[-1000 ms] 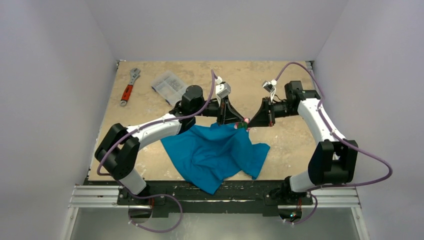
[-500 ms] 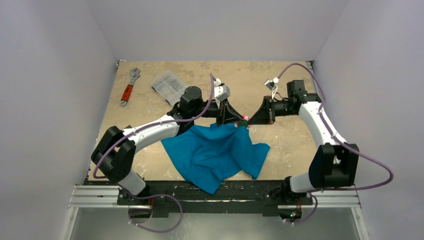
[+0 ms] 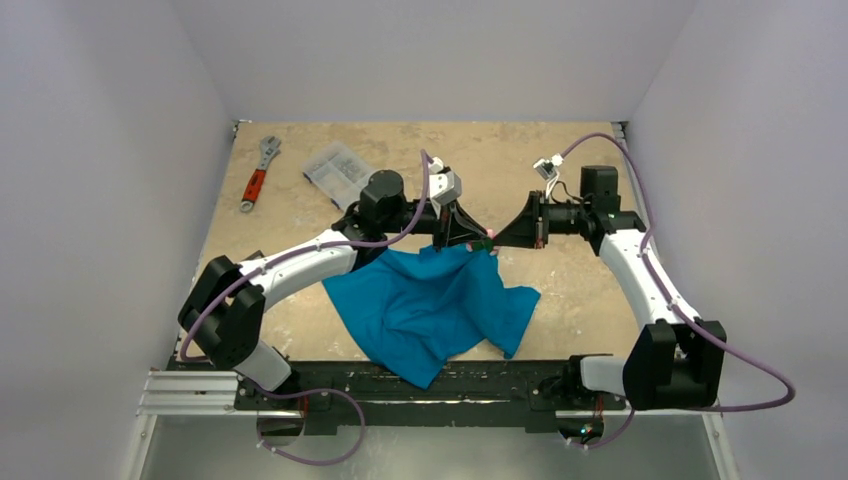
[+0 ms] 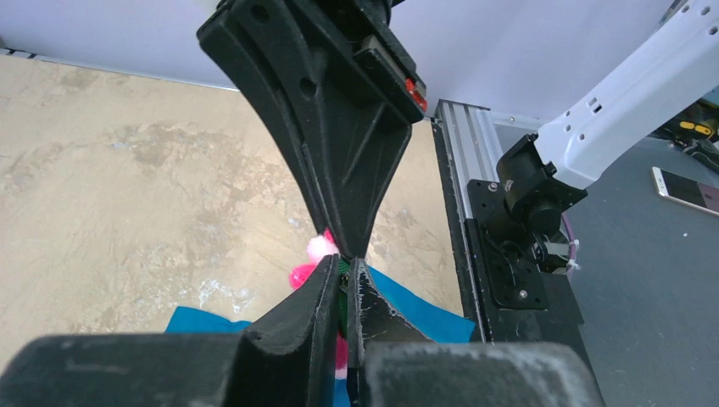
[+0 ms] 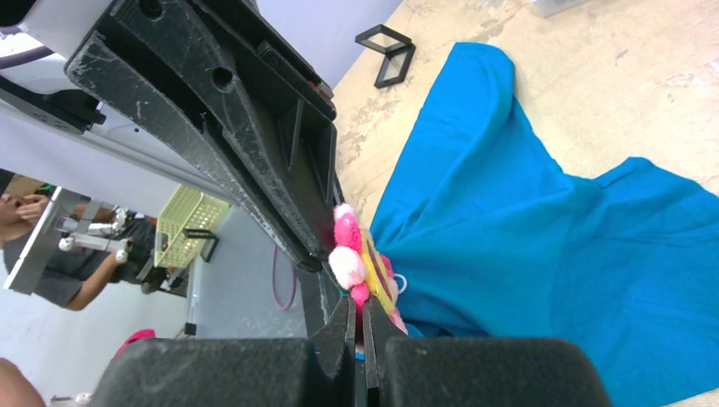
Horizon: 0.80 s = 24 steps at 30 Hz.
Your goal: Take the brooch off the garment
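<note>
The teal garment (image 3: 430,305) lies at the near middle of the table, with its far corner below where both grippers meet. The pink and yellow brooch (image 5: 348,254) is held in the air above that corner; it also shows in the left wrist view (image 4: 309,270). My right gripper (image 5: 363,309) is shut on a pink petal at the brooch's lower edge. My left gripper (image 4: 344,270) is shut on a green part at the brooch's back, tip to tip with the right gripper (image 4: 343,250). From above, the left gripper (image 3: 472,240) and right gripper (image 3: 494,241) meet at the brooch, high over the cloth's edge.
A red-handled wrench (image 3: 256,175) and a clear plastic box (image 3: 338,166) lie at the far left of the table. A small black frame (image 5: 386,52) stands beyond the garment in the right wrist view. Walls close in on three sides.
The right arm has stretched out and its wrist has levelled, moving slightly left. The left gripper has edged up. Both stay shut at the brooch, and the cloth stays on the table.
</note>
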Available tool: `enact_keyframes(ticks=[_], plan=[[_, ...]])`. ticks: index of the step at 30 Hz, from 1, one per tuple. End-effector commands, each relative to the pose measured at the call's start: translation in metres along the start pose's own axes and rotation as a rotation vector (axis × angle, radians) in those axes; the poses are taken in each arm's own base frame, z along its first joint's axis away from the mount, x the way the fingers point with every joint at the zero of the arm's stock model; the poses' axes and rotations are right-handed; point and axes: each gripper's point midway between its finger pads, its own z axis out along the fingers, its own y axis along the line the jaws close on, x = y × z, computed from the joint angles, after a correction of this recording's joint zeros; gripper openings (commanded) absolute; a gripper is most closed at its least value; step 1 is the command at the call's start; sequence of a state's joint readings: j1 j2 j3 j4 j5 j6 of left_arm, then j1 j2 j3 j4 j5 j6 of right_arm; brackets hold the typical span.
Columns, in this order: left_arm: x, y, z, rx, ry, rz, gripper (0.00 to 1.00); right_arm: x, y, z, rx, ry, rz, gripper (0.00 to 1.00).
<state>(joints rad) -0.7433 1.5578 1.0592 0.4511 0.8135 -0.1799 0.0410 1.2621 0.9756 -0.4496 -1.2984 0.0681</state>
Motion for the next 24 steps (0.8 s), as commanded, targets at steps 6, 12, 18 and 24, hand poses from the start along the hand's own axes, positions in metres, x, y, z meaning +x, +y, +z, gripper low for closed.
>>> enact_keyframes(ticks=[6,12,18,24], plan=[[0.020,-0.034,0.003,0.131,0.052,-0.094,0.00,-0.017,0.013,0.000,-0.063,0.013,-0.189,0.07],[0.014,-0.031,0.001,0.151,0.050,-0.069,0.00,0.015,0.004,-0.005,-0.085,0.135,-0.241,0.38],[0.012,-0.026,0.002,0.142,0.047,-0.071,0.00,0.030,-0.001,-0.009,-0.111,0.214,-0.272,0.54],[0.014,-0.021,0.001,0.126,0.052,-0.075,0.00,0.039,0.004,-0.011,-0.104,0.231,-0.292,0.80]])
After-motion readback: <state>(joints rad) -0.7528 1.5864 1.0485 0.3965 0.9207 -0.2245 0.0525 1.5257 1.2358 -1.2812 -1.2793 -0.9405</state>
